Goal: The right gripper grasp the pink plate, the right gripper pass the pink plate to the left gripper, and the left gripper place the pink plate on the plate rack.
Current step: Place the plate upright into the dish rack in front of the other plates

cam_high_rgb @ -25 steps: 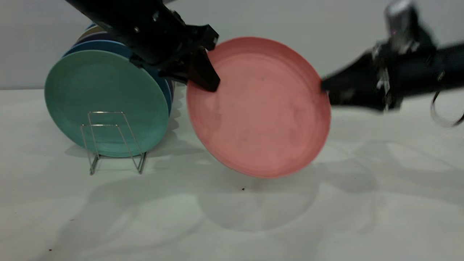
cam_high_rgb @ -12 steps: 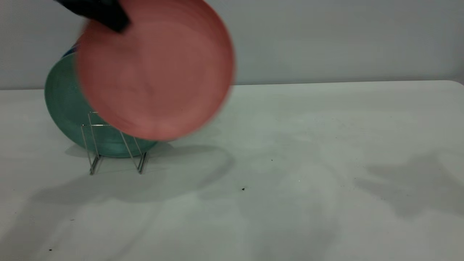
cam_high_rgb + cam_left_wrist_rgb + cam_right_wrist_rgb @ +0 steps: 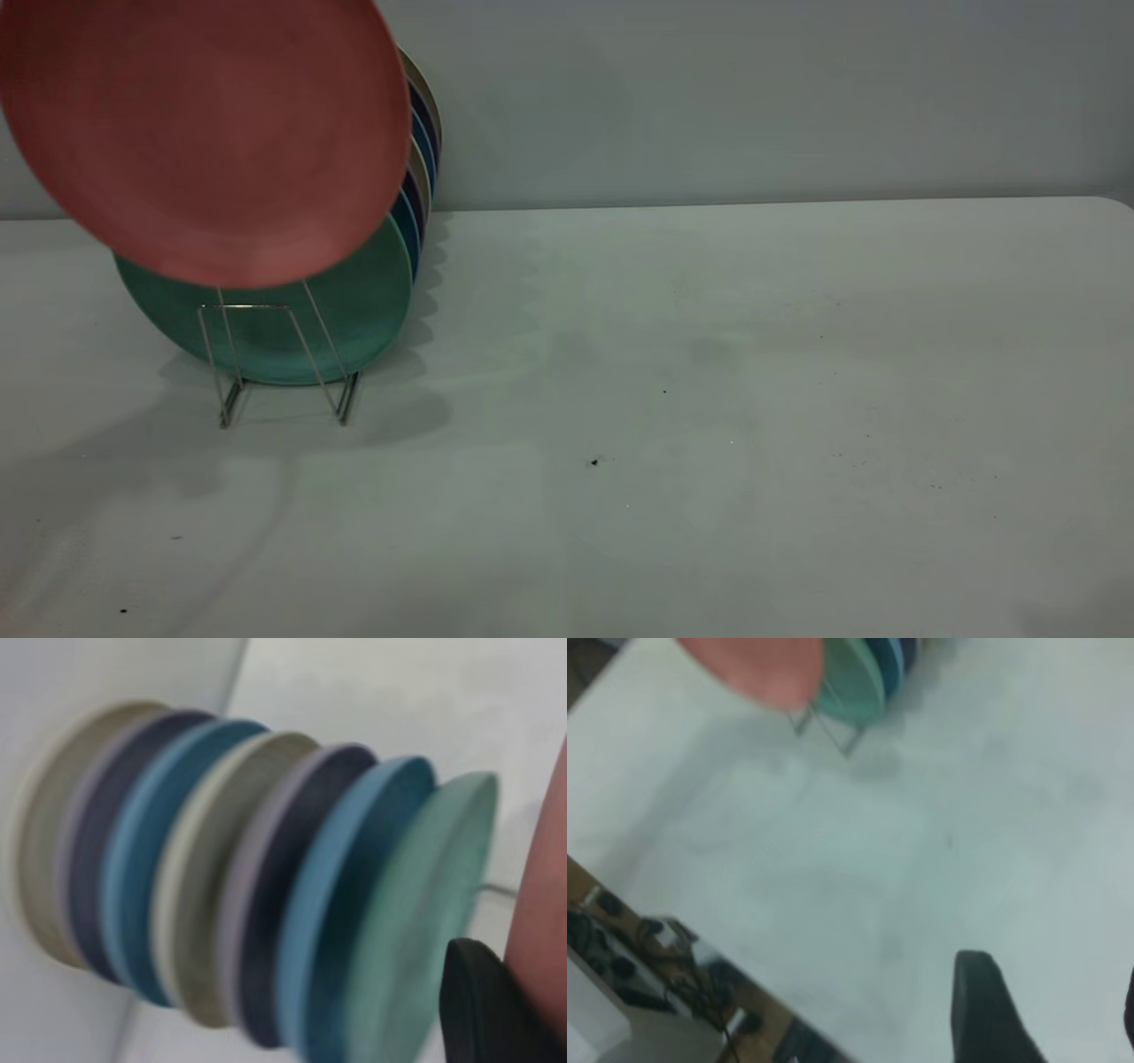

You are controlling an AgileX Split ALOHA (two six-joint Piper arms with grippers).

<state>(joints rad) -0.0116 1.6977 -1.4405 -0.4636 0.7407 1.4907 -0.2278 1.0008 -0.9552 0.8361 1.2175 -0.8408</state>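
Note:
The pink plate (image 3: 208, 142) hangs in the air at the upper left, tilted, in front of the upper part of the teal-green plate (image 3: 354, 310) that stands foremost in the plate rack (image 3: 266, 354). My left gripper (image 3: 518, 974) is out of the exterior view. In the left wrist view one black finger (image 3: 483, 1005) presses against the pink plate's edge (image 3: 545, 895), next to the teal-green plate (image 3: 416, 921); it is shut on the plate. My right gripper (image 3: 1054, 1010) is open and empty, high above the table, far from the rack (image 3: 824, 731).
Several more plates (image 3: 423, 133) in blue, navy and beige stand in a row behind the teal-green one, also in the left wrist view (image 3: 221, 877). The white table (image 3: 709, 399) stretches to the right. The right wrist view shows the table's edge with cables (image 3: 620, 966) below.
The right gripper let go and left the exterior view. The left gripper carried the pink plate up and to the left, over the rack's front plate.

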